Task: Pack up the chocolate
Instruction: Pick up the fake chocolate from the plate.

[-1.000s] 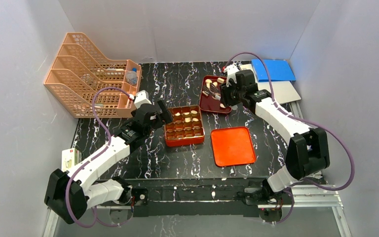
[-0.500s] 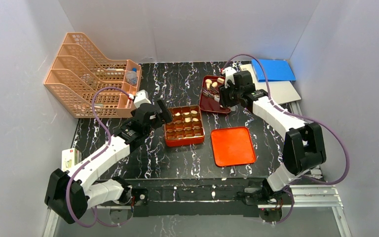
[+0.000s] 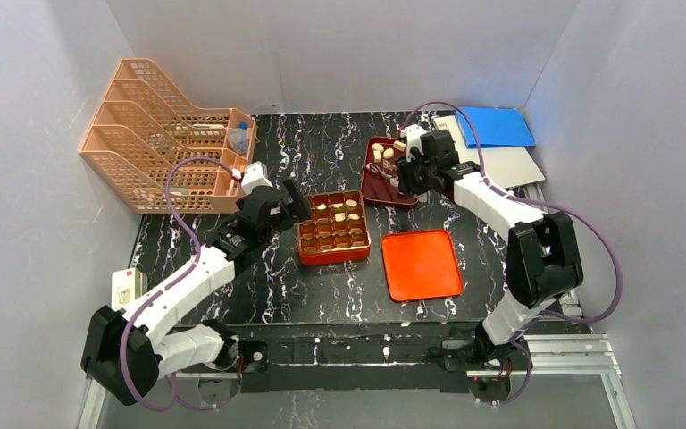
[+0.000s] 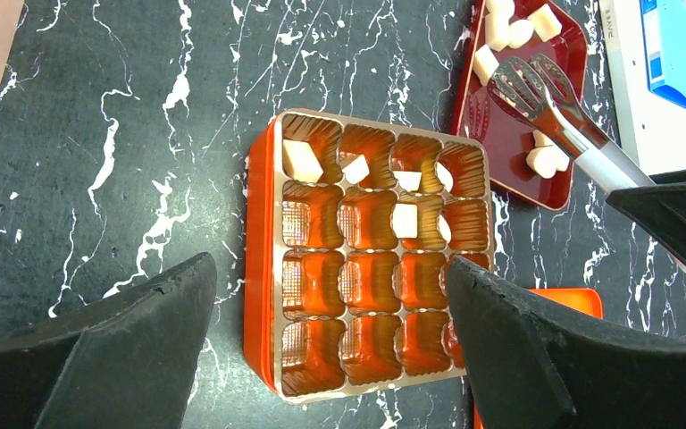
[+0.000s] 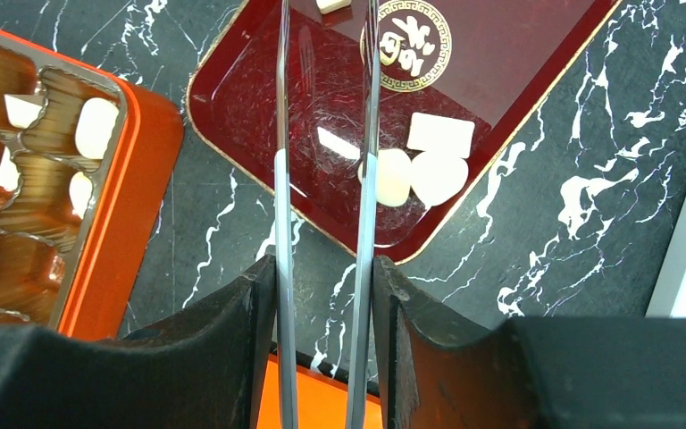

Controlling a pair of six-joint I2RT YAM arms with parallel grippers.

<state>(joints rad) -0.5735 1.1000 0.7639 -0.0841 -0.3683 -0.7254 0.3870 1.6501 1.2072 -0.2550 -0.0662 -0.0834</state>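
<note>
Right wrist: pale cream chocolate pieces; right tool clamps tongs, left tool wide.

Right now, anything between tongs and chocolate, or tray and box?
Nothing visible. Tongs hang open above chocolate in the dark red tray; nothing lies between it and the box. Left gripper hovers open at the box's left edge.

Both arms same build: rounded white shell links, bulky black joint housings. Left arm, right arm. Purple cable loops off each, from behind the claw back to the black base. Small white block just behind each claw. Left claw fingers: matte black, thick, wedge-shaped, grainy finish. Right claw: same black, inner edges rounded.
</note>
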